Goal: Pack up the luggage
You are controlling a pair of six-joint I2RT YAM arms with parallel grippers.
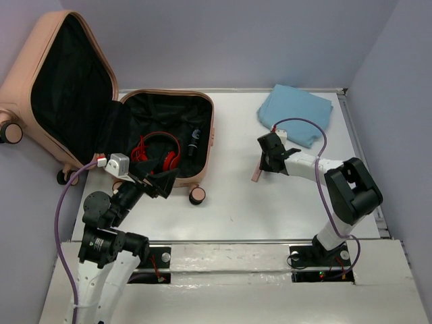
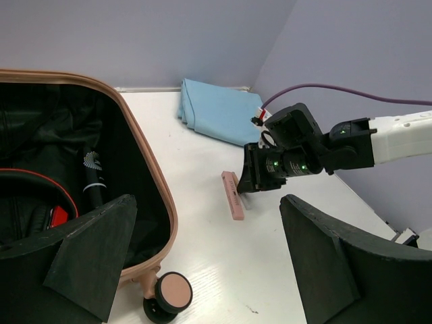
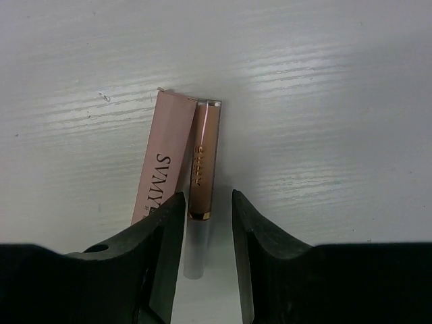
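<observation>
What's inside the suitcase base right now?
In the luggage, on its black lining, lie red headphones and a black tube with white print. The left gripper covers the near corner, so anything there can't be seen.

Peach-pink luggage (image 1: 202, 135) open at table's left, lid upright, black-lined.

Parted jaws straddle the clear end of a peach tube (image 3: 204, 158) lying against a pink box (image 3: 162, 162).

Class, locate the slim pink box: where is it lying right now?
In the top view the pink box lies on the white table right of the open luggage, beneath the right gripper, a cosmetic tube alongside it.
</observation>
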